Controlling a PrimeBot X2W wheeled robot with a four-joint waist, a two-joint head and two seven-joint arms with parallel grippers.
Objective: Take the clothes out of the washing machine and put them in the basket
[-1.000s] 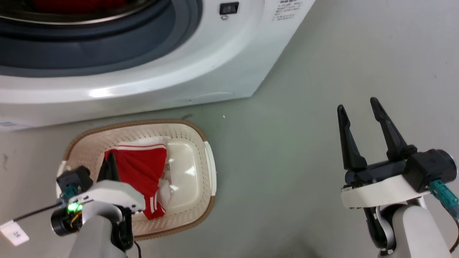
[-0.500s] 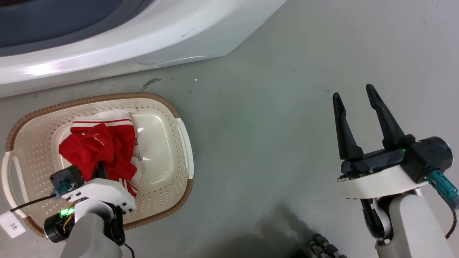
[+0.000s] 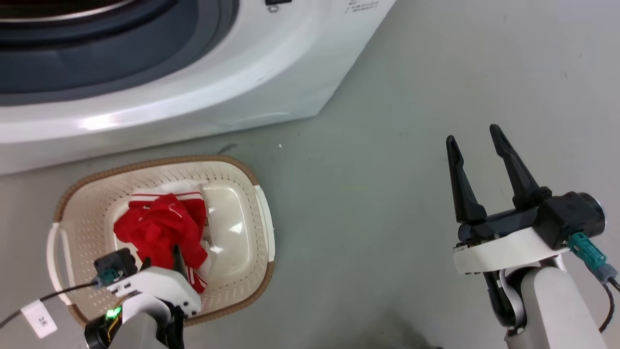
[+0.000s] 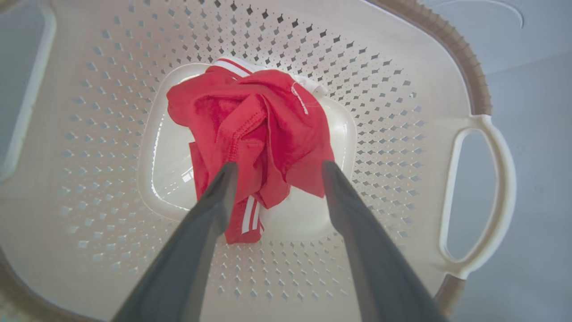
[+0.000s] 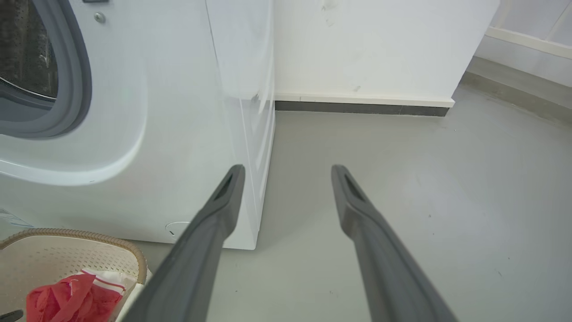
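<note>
Basket (image 3: 160, 161) is sitting on the grey floor (image 3: 378, 194), just in front of the washing machine (image 3: 218, 97), close to its lower front edge but apart from it. Clothes (image 3: 160, 228) are lying crumpled inside the basket, on its bottom, approx. central. Red fabric is showing white stripe trim at the far and near edges of the heap, w/ a bit of white cloth peeking out beside it.

L pincer (image 4: 278, 164) is hovering over the basket interior, pointing down at the heap, fingers spread wide and clamping nothing. In L wrist view the two fingertips are flanking the lower part of the red heap. Whether the tips are brushing the fabric can't be told from this angle. A green light (image 3: 114, 312) is glowing on the L wrist, and a white tag (image 3: 40, 320) is hanging off its cable.

R pincer (image 3: 472, 133) is hanging well to the R of the basket over bare floor, fingers apart and empty. It is pointing toward the machine's R front corner and the white wall (image 5: 380, 44) beyond.

The machine's opening is showing its dark grey gasket (image 3: 97, 72). In R wrist view a slice of the perforated drum (image 5: 27, 44) is showing behind it.
</note>
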